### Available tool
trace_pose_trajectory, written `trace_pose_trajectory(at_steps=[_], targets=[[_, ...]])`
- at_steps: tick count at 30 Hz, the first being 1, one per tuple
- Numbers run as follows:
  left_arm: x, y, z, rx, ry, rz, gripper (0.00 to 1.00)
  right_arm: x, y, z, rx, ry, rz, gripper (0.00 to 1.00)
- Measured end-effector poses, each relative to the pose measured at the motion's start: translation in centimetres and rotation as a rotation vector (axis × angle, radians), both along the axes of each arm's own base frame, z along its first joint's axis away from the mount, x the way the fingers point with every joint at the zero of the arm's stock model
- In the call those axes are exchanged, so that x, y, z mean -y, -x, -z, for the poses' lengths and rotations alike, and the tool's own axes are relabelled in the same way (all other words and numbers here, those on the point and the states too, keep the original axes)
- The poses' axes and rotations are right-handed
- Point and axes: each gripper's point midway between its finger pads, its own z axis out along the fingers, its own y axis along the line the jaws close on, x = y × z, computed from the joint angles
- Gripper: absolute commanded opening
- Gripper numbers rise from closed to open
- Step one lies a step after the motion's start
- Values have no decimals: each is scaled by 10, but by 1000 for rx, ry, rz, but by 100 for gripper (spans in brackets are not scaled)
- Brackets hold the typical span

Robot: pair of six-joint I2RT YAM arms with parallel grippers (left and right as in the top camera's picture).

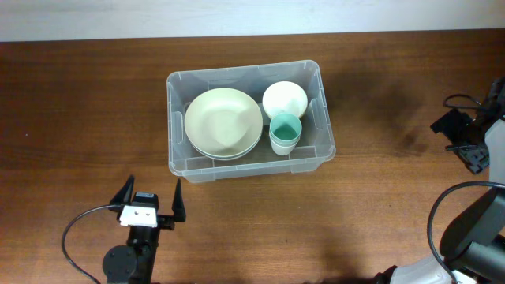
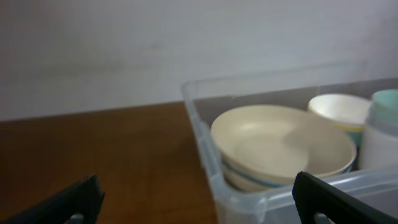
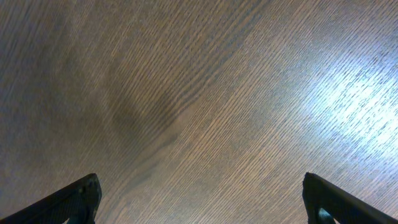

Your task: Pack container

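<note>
So, I'm sitting with both sets of jaws spread wide and gripping nothing. My left gripper (image 1: 154,185) is hanging high just short of the container (image 1: 170,126), whose near wall is filling the space ahead of those jaws and slightly to their right. My right gripper (image 3: 199,190) is pointing down at bare table (image 3: 186,93), with the container well off to its left. Inside the bin I'm seeing stacked plates (image 1: 223,122), a white bowl (image 1: 284,99) and a teal cup (image 1: 285,132). Nothing is lying loose outside it, so I'm guessing the packing is basically finished. Tip for doing this bit well: I'm thinking the left jaws should be staying high when going forward, since a low push would be shoving that light plastic wall and rattling the dishes.
</note>
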Motion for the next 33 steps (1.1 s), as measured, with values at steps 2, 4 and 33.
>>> trace_pose_trajectory(at_steps=[2, 4, 33], targets=[[-4, 0, 6, -25, 0, -16, 99, 0, 0, 0, 0, 0, 0, 99], [-8, 0, 12, -47, 2, -32, 99, 0, 0, 0, 0, 0, 0, 99], [-9, 0, 12, -47, 2, -41, 99, 0, 0, 0, 0, 0, 0, 99]])
